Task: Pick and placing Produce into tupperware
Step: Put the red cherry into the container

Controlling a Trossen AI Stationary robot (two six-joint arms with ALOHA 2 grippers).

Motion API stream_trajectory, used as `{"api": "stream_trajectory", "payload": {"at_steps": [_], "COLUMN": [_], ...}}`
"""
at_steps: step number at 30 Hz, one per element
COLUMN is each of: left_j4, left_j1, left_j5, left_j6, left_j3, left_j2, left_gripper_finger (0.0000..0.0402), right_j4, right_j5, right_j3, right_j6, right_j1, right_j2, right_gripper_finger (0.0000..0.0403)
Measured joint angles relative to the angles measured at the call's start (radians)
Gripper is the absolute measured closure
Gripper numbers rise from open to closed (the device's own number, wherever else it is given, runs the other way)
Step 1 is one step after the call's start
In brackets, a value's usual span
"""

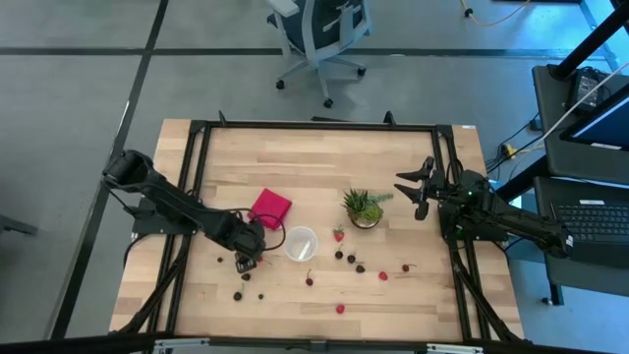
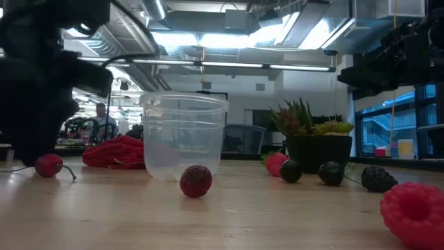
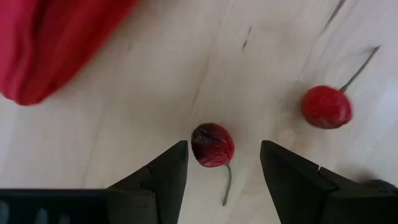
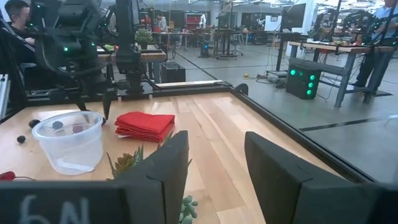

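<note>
Your left tool (image 3: 224,171) is part-open, straddling a dark cherry (image 3: 212,144) on the table (image 3: 155,93), apparently not touching it. Right tool (image 4: 216,162) hovers part-open, empty.

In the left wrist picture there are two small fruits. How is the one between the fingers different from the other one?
The dark cherry is maroon with a blackish patch; the bright cherry is plain red. The dark cherry lies between the open fingers of the left gripper, not visibly touched; the bright cherry lies outside them, to one side. Their stems point opposite ways in this view. Both are round, stemmed and resting on the wooden table.
</note>
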Motion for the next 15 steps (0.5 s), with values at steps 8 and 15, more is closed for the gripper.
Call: {"api": "stream_trajectory", "payload": {"at_steps": [8,15], "left_j4": [0.001,-0.002], "left_j1": [0.021,0.043], "left_j5": [0.015,0.025], "left_j6": [0.001,0.003], "left_j3": [0.005,0.002], "left_j2": [0.046,0.04], "left_gripper_finger": [0.0211,0.0243], "right_j4": [-0.001,-0.002], "right_j5": [0.0,0.0], "right_j3": [0.0,0.0], "right_j6": [0.0,0.0], "right_j1": [0.0,0.0], "right_j2": [0.0,0.0], "right_gripper_finger": [0.0242,0.0242]}}
